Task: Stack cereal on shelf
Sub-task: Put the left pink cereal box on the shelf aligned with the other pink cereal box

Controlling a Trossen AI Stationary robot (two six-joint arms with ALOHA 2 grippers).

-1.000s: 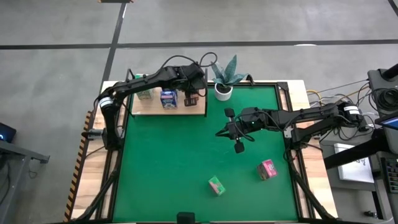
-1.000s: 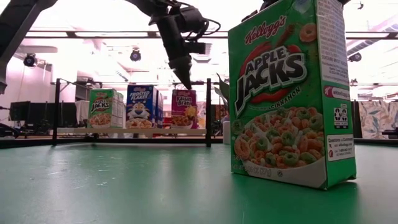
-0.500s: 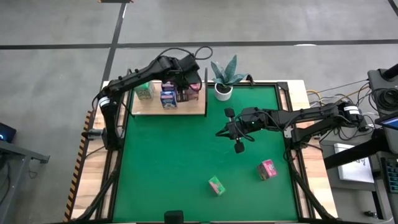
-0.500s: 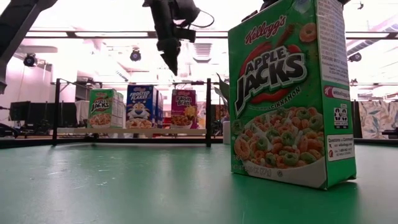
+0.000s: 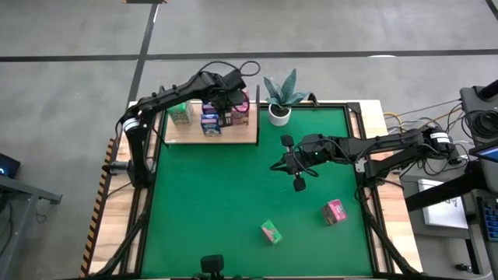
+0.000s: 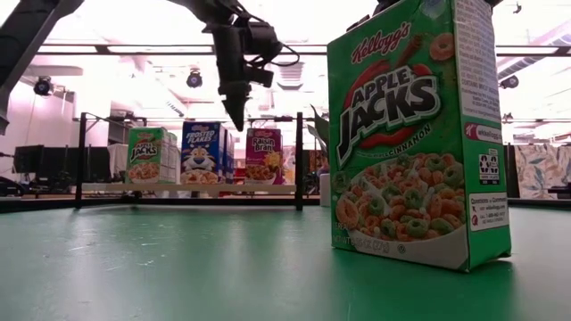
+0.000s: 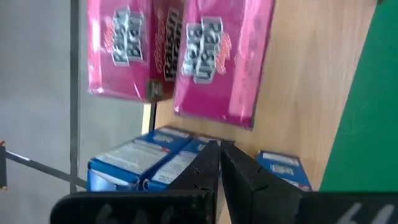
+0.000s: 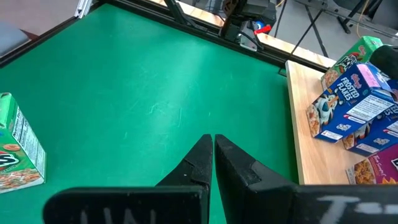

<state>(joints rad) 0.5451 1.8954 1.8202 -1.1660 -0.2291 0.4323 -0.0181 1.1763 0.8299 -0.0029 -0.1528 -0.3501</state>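
The shelf point(image 5: 233, 137) is a light-wood board at the table's far left. On it stand cereal cartons: green point(image 5: 180, 115), blue point(image 5: 210, 123) and pink point(image 5: 240, 115). In the low view they stand in a row: green point(image 6: 147, 156), blue point(image 6: 203, 152), pink point(image 6: 265, 153). My left gripper point(image 6: 237, 120) hangs shut above the blue and pink cartons point(image 7: 221, 62) and touches nothing. My right gripper point(image 5: 278, 165) waits shut above the table's middle. A green carton point(image 5: 270, 232) and a pink carton point(image 5: 334, 211) lie on the green felt near the front.
A potted plant point(image 5: 280, 97) stands just right of the shelf at the far edge. Thin black posts point(image 6: 299, 160) rise at the shelf's edges. The green carton point(image 6: 415, 134) stands upright close to the low camera. Open felt point(image 5: 210, 202) lies at the left and middle.
My left gripper, still shut, has drawn away from the pink carton at the shelf's right end, going toward the table's left and far edge above the cartons and tipping steeper. The cartons on the shelf have stayed in place.
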